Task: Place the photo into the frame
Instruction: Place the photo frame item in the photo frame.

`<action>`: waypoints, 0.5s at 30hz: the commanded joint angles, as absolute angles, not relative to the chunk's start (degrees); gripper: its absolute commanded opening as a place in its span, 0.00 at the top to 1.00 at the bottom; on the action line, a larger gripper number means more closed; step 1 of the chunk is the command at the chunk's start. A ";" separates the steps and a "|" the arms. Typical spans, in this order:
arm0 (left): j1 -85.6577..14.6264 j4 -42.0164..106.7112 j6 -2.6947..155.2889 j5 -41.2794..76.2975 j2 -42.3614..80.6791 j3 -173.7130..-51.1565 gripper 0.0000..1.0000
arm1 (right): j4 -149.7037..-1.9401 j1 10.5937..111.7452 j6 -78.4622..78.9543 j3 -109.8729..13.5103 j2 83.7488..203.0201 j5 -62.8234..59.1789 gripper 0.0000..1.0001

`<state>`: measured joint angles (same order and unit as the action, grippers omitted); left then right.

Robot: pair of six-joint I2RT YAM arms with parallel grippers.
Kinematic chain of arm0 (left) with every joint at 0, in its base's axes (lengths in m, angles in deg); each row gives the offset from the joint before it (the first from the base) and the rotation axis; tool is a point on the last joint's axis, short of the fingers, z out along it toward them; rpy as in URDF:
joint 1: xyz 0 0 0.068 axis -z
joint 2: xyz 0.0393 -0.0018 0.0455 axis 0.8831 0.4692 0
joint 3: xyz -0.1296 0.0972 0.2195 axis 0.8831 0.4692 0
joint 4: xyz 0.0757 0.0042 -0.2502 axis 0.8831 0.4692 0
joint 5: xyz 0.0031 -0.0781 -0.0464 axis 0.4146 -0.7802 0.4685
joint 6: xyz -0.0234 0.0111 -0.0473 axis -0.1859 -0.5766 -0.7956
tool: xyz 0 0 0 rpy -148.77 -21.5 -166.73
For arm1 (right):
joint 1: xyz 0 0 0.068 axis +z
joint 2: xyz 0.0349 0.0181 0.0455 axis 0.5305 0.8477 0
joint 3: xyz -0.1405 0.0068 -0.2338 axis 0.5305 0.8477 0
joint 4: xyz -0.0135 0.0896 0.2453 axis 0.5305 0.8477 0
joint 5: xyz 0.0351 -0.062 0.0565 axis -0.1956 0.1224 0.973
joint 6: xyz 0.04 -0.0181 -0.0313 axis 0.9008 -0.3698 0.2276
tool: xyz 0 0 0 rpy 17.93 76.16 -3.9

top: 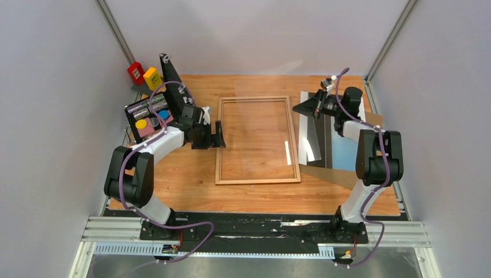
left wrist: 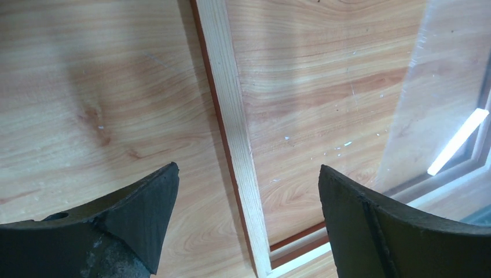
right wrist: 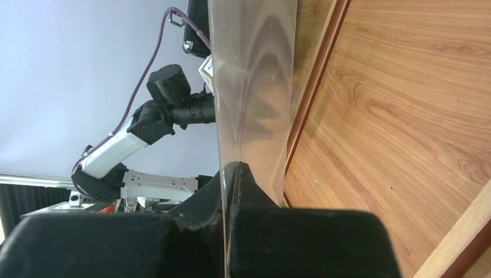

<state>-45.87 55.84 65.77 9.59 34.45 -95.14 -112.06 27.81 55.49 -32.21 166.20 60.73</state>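
Clear sheet gripped in my right claw [right wrist: 233, 171]; frame [top: 257, 180] flat on the worktop [top: 191, 174].
The photo lies on the right, just beside the frame; a clear sheet is pinched in my fully closed right claw. My left claw [top: 220, 134] gapes wide and empty, straddling the frame's left rail, whose pale back faces up.

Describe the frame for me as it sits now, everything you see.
The frame is a large, thin-railed wooden rectangle lying flat on the table mid-workspace, long sides running near to far. Pale wood faces up; a reddish-brown edge shows along its outer side. A clear sheet held over it shows by a glare streak; only table wood shows through. The left end effector is open, fingers either side of the left rail, not gripping it.
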 commanded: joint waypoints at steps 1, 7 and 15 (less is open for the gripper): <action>-45.95 54.21 71.26 8.60 31.17 -97.90 0.02 | -118.66 29.40 59.67 -32.22 167.72 57.73 1.00; -46.80 51.03 74.87 6.36 29.17 -97.57 0.00 | -122.20 31.67 63.22 -30.74 170.07 55.29 1.00; -47.43 49.43 75.92 3.61 30.57 -98.34 0.01 | -124.03 33.97 65.29 -30.64 172.78 52.99 1.00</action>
